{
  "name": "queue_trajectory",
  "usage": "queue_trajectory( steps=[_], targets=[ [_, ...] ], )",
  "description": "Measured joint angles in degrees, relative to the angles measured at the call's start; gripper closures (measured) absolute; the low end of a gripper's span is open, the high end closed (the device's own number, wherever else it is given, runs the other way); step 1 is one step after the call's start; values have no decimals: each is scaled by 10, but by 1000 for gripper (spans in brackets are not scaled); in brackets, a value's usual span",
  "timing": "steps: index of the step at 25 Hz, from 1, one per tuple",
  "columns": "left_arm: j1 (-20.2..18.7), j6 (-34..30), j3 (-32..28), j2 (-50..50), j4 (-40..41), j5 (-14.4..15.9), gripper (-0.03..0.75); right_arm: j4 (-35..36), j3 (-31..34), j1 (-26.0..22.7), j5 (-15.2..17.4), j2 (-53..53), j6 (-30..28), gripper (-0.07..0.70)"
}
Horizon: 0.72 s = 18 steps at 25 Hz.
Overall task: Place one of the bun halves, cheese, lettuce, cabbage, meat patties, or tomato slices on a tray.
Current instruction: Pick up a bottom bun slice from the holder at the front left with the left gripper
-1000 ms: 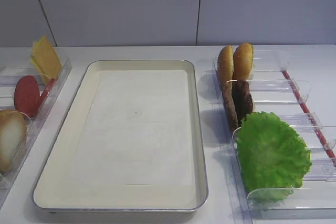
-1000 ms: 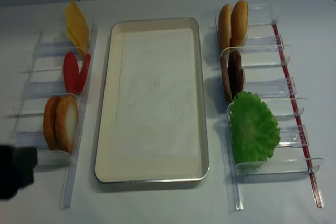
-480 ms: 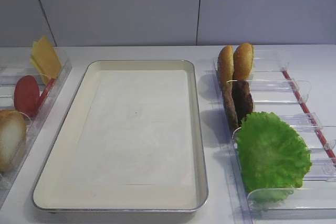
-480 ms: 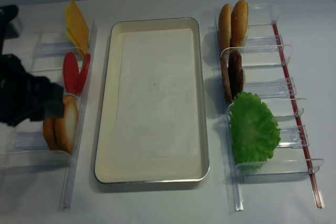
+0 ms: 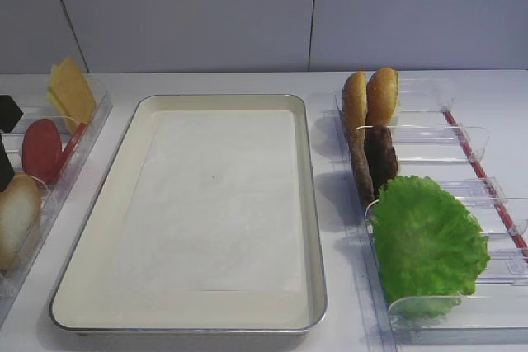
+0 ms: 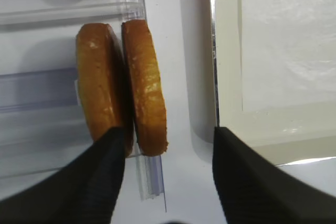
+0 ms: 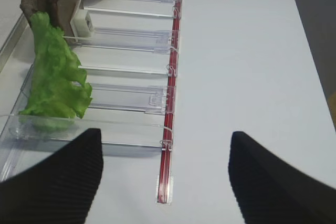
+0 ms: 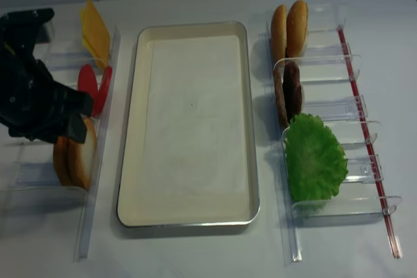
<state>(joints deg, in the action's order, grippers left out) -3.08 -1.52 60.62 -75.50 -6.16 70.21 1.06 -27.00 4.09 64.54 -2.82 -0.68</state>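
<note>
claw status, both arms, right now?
Left claw: open, empty, poised over the bun halves.
Right claw: open, holding nothing.

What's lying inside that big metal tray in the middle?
Only a white paper liner lies inside the tray; no food is on it yet. Whatever is beneath the liner is covered, so that cannot be seen.

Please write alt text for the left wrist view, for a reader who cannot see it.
Seen from above, two golden-brown bun halves stand on edge, side by side, in a clear plastic rack, beyond the dark, open jaws of the left gripper. To the right lies the corner of the cream tray with white paper.
</note>
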Motion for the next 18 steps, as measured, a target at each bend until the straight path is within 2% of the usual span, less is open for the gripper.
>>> queue_trajectory(
  steps=[9, 18],
  targets=[
    [0, -12, 0, -1, -10, -5, 386, -3, 0, 0, 0, 0, 1, 110],
    [-2, -14, 1, -45, -11, -2, 387, -3, 0, 0, 0, 0, 0, 110]
  ],
)
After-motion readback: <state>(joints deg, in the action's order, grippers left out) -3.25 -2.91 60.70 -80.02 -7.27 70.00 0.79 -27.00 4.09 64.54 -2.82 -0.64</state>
